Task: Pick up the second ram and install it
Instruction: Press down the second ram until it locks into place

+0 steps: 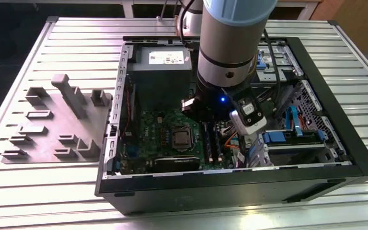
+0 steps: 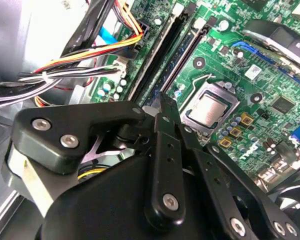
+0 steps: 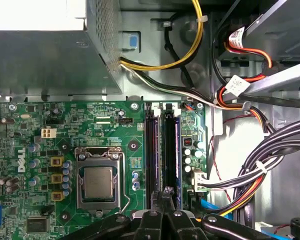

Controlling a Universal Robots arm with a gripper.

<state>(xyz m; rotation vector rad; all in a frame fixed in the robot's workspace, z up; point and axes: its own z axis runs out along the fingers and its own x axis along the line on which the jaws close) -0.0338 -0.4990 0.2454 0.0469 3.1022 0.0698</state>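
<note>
Over the memory slots beside the CPU socket [image 3: 97, 182], the gripper [image 3: 166, 197] has its fingers pinched together, the second ram [image 3: 171, 150] apparently seated in its slot; uneven downward pressure could leave it half-latched

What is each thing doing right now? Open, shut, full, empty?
Computer case: side open, lying flat.
Tool: fingers shut, tips over the memory slots.
Second ram: sitting in its slot.
Processor socket: chip uncovered.
Grey fixture: holders empty.
</note>
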